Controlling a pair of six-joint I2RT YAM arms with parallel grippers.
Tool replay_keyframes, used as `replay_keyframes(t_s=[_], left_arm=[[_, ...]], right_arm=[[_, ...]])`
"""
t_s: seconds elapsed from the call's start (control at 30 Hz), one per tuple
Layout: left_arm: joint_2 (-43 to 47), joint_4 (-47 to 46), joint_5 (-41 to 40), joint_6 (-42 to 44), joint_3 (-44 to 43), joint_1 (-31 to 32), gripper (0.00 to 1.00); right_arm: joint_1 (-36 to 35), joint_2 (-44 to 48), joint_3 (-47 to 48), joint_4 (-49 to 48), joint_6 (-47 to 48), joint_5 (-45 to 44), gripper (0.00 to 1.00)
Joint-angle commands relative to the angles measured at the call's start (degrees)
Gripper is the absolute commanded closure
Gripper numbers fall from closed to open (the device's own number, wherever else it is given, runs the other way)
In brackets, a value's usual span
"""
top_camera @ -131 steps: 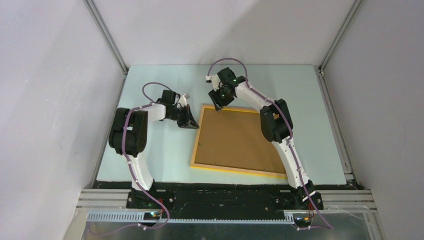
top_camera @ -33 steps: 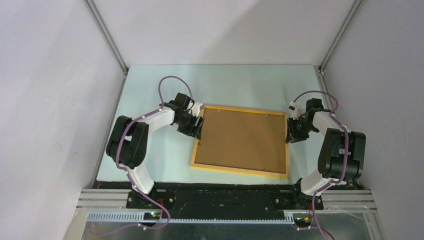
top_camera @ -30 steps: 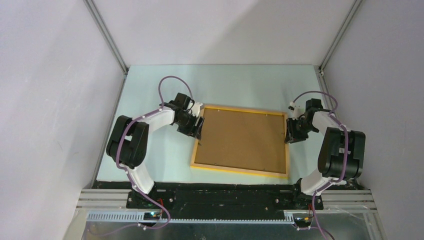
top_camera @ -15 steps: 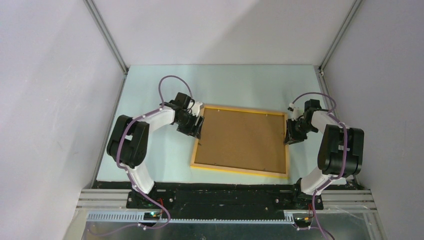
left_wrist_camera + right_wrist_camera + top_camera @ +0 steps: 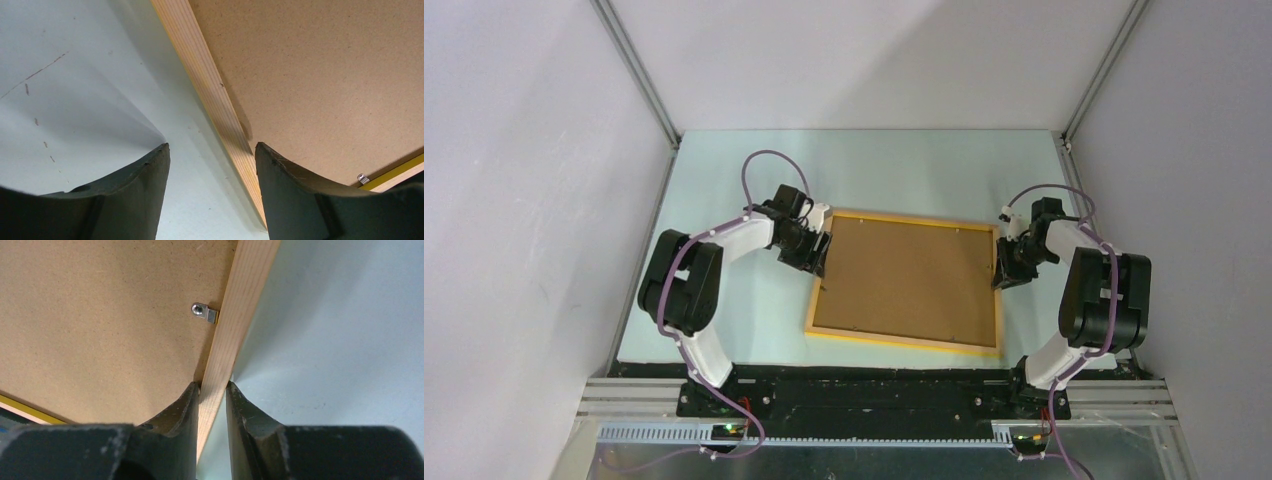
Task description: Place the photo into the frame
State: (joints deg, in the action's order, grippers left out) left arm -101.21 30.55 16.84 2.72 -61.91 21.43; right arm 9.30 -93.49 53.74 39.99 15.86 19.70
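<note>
Framing work on a pale blue-green surface [image 5: 759,300], viewed from above and from both wrists. Shows the frame [image 5: 902,341] lying flat and back-up around the middle of the surface, closer to the near edge than the far, with its brown backing board [image 5: 909,280] facing upward. Catches the right tool [image 5: 212,390] pinched onto the far half of the frame's right rail, one finger on the board side, the other on the outer side, both against the wood. Picks out a small metal clip [image 5: 205,312] on the board just beyond that grip. Finds the left tool [image 5: 212,150] spread wide across the left rail about midway along, one finger above bare surface, the other above the rail's inner edge; cannot tell whether touching.
</note>
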Motion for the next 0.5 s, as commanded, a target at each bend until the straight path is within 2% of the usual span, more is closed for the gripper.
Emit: replay_keyframes(t_s=[0.0, 0.47], left_arm=[[-0.17, 0.67, 1.72, 2.68, 2.47, 0.69, 0.31], [-0.46, 1.71, 2.30, 3.94, 3.02, 2.59, 0.31]], right_arm=[[-1.23, -1.74, 0.81, -0.57, 0.01, -0.69, 0.91], [-1.26, -1.69, 0.93, -0.52, -0.05, -0.81, 0.93]])
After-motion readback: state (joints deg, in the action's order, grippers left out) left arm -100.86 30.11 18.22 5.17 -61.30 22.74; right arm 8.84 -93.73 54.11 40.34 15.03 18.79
